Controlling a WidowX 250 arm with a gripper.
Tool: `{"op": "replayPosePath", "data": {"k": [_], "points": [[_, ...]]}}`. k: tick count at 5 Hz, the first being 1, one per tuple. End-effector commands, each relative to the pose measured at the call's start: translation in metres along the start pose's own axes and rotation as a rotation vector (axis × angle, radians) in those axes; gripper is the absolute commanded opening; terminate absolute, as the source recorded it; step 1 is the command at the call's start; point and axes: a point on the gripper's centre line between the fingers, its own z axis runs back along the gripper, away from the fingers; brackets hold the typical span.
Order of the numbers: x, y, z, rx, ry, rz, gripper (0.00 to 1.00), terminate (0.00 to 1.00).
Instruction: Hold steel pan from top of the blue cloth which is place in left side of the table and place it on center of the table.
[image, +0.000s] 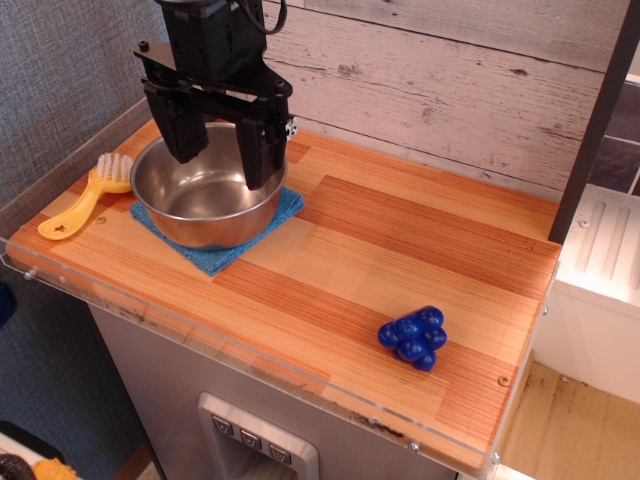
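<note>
Across the frame runs the table (400, 250), its striped planks bare through the middle and over most of the right half, with a clear acrylic strip along the front and left edges. At its left end sits the steel pan (205, 200), resting on the blue cloth (215, 255), whose corners stick out beyond the pan toward the front and the right. Directly above the pan hangs the black gripper (222, 150), its two fingers spread apart: one finger reaches down near the back left of the rim, the other reaches down over the bowl at the back right. Whether either finger touches the steel cannot be told, and nothing is clamped between them. Just left of the pan lies a yellow brush (85, 200), its white bristles close beside the rim. Well apart, near the front right corner, rests a dark-blue knobbly ball (413, 337), with open wood between it and the pan.
</note>
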Motion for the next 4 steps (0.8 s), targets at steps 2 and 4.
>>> {"op": "replayPosePath", "data": {"k": [2, 4], "points": [[0.013, 0.001, -0.024, -0.006, 0.019, -0.006, 1.00, 0.00], [0.039, 0.005, -0.060, 0.025, 0.055, -0.030, 1.00, 0.00]]}}
